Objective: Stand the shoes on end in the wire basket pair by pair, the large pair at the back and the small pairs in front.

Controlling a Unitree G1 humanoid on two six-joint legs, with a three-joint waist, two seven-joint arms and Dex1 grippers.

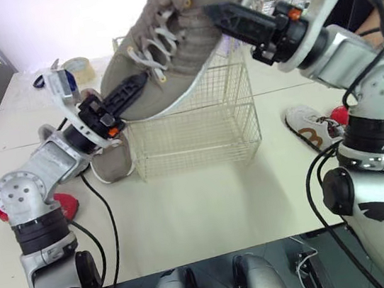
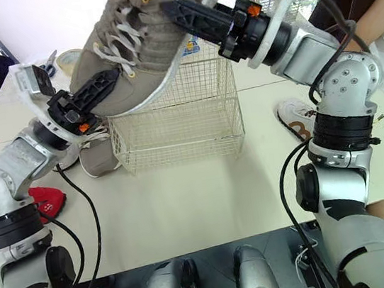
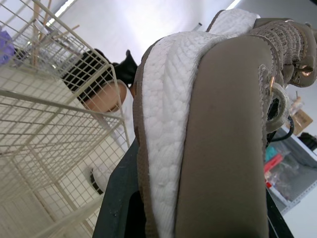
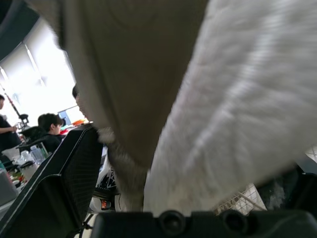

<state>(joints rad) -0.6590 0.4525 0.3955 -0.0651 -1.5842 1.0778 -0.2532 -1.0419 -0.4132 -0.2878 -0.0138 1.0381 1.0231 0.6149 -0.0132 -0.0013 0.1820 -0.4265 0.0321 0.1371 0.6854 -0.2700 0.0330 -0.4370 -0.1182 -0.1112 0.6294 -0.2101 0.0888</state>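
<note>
A large taupe sneaker (image 1: pixel 178 45) with a white sole hangs tilted in the air above the wire basket (image 1: pixel 197 132), toe down to the left. My left gripper (image 1: pixel 135 86) is shut on its toe, and the white sole (image 3: pixel 168 139) runs between the dark fingers (image 3: pixel 119 208). At the heel end, my right gripper (image 1: pixel 215 13) is shut on the shoe's upper. Its mate (image 1: pixel 112 162) lies on the table just left of the basket, partly behind my left arm. A small white shoe (image 1: pixel 311 127) lies right of the basket.
A red shoe (image 1: pixel 64 203) lies by my left elbow, and another red one (image 1: pixel 338 116) sits behind the white shoe. A tape roll (image 1: pixel 75 64) is at the back left. A person's arm (image 2: pixel 382 17) is at the far right.
</note>
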